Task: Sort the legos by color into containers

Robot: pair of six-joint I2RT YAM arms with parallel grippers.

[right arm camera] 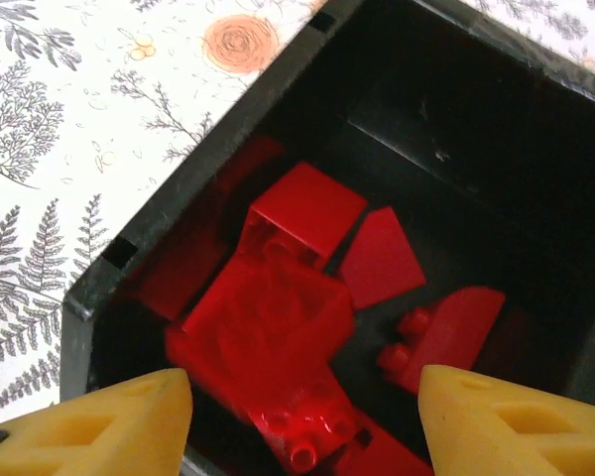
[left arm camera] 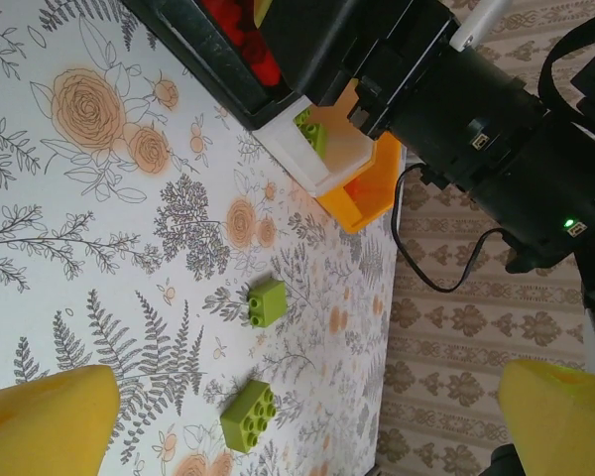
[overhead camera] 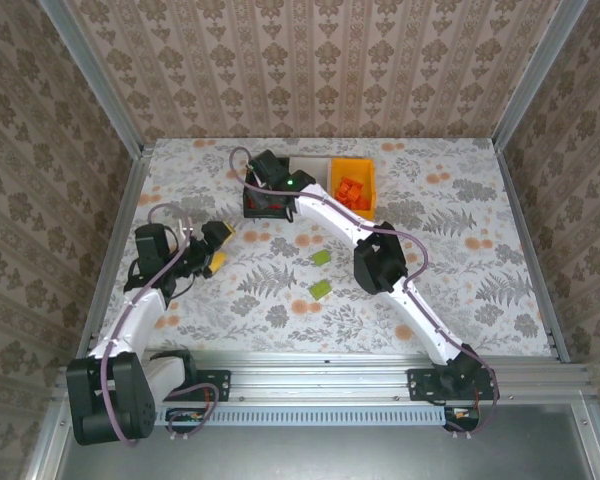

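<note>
Two arms show from above. The right arm (overhead camera: pixel 380 262) stretches slantwise across the table (overhead camera: pixel 460 220). The right gripper (overhead camera: pixel 265 198) hangs over the black bin (overhead camera: pixel 252 208) and hides most of it. The left arm (overhead camera: pixel 145 300) is folded, with the left gripper (overhead camera: pixel 218 248) raised and near-left of the black bin, yellow fingers apart. Right of the black bin stands the white bin (overhead camera: pixel 308 162), largely covered by the arm, then the orange bin (overhead camera: pixel 365 165) holding orange legos (overhead camera: pixel 350 192). Two green legos (overhead camera: pixel 321 258) lie loose, near-right of the black bin.

From the left wrist, the left gripper (left arm camera: pixel 297 421) is spread wide and empty, one fingertip in each lower corner. Here the bins' insides show: red legos (left arm camera: pixel 238 20) in the black bin (left arm camera: pixel 228 59) and one green lego (left arm camera: pixel 312 129) in the white bin (left arm camera: pixel 327 164). The loose green legos (left arm camera: pixel 267 301) lie on the table short of the bins. The right arm's dark bulk cuts off the bins' far parts.

The right wrist looks down into the black bin (right arm camera: pixel 178 188), where red legos (right arm camera: pixel 307 213) lie piled. One is blurred, so its shape is unclear. The right gripper (right arm camera: pixel 302 416) has its fingertips apart, with nothing clamped between them.
</note>
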